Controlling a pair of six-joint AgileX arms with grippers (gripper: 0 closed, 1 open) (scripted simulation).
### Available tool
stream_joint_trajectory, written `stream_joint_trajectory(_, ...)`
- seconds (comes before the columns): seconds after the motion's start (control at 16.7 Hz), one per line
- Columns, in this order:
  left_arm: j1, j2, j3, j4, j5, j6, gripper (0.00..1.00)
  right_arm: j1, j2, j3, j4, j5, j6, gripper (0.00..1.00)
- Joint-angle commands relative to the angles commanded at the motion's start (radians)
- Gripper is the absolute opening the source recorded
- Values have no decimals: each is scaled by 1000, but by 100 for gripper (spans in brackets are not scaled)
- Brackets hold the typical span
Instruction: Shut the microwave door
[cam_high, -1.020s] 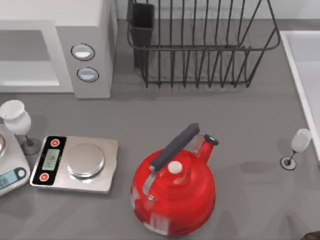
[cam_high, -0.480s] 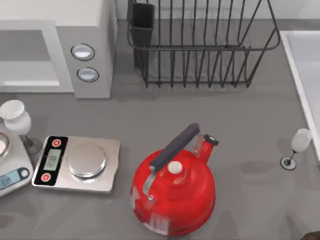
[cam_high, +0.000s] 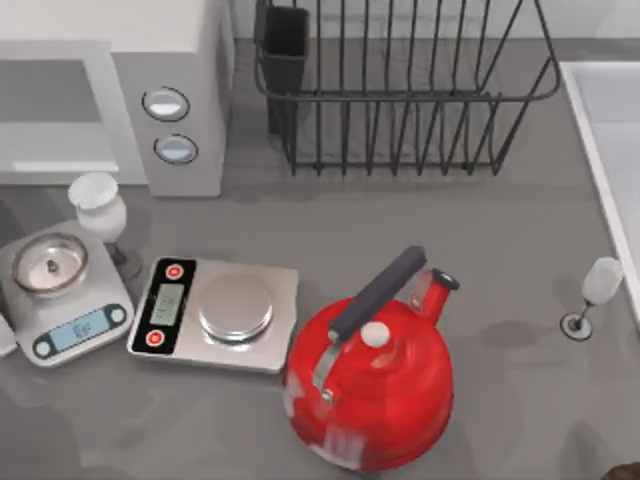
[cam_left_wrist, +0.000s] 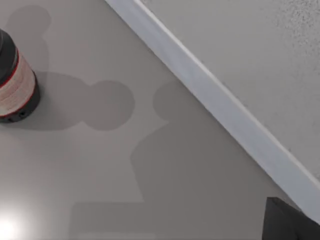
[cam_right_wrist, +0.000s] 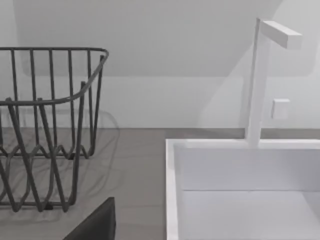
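Observation:
The microwave (cam_high: 170, 60) is the big white box at the table's back left, with two round dials (cam_high: 166, 103) on its grey panel. Its cavity (cam_high: 50, 110) stands open toward the front. The microwave door just shows at the left edge. A dark piece of my left gripper (cam_left_wrist: 292, 220) shows in the left wrist view over a bare grey surface beside a white strip. A dark piece of my right gripper (cam_right_wrist: 95, 225) shows in the right wrist view near the rack, and a dark bit of that arm (cam_high: 625, 472) sits at the front right corner.
In front of the microwave stand a white scale (cam_high: 65, 285), a wine glass (cam_high: 100, 210) and steel scales (cam_high: 215, 312). A red kettle (cam_high: 370, 385) sits front centre. A wire dish rack (cam_high: 400, 90) is at the back, a small glass (cam_high: 595, 290) and sink (cam_high: 600, 130) at the right.
The white scale, wine glass, steel scales and red kettle have all slid to the right. The microwave, rack and small glass have stayed put.

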Motion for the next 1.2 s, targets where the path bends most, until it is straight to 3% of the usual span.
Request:
stream_joint_trajectory(0.42,-39,-9,15,2,-44,-34,0,0,0,0,0,0,0,100)
stream_joint_trajectory(0.9,-463,-109,-40,-5,-328,-318,0,0,0,0,0,0,0,100)
stream_joint_trajectory(1.08,-550,-143,-57,-6,-403,-392,0,0,0,0,0,0,0,100)
stream_joint_trajectory(1.2,-557,-147,-59,-6,-410,-400,0,0,0,0,0,0,0,100)
